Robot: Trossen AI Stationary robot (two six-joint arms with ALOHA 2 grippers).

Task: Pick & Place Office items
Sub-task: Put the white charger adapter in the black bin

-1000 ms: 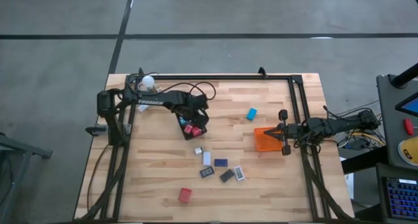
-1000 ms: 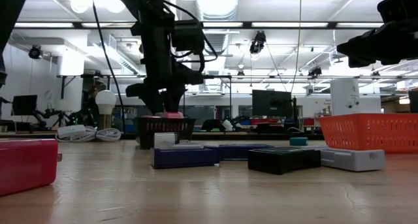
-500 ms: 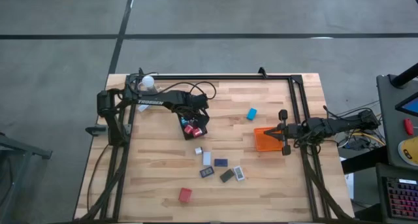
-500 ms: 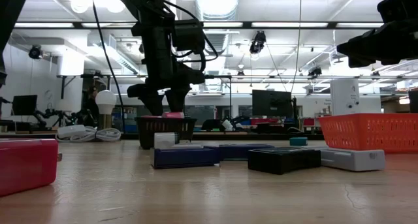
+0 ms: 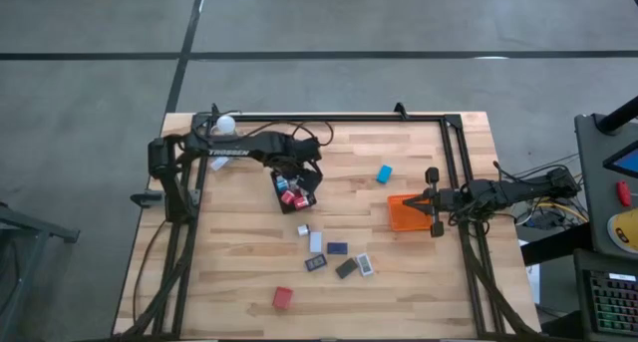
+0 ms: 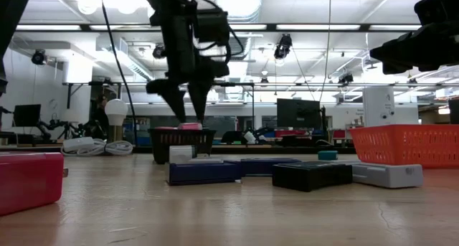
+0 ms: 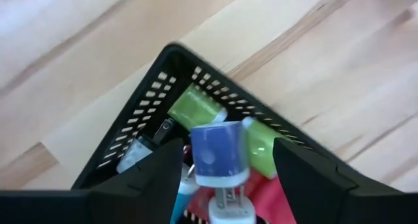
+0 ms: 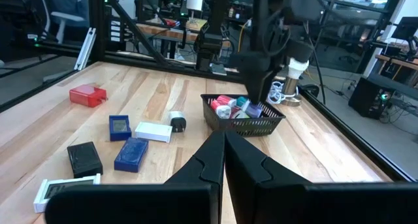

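My left gripper hangs open above the black mesh tray, touching nothing. In the left wrist view its fingers stand either side of a blue-and-white plug block that lies in the tray with green and red pieces. Several office items lie loose on the table: a red block, white, blue and black flat pieces, and a teal block. My right gripper waits shut above the orange tray.
A white bulb with cords sits at the table's far left corner. A black frame rail runs along the far edge and down the right side. Bare wood lies along the near edge and left of the loose pieces.
My left gripper has risen from just over the black tray's rim and drawn a little toward the far edge. The pieces in the tray and on the table have stayed put.
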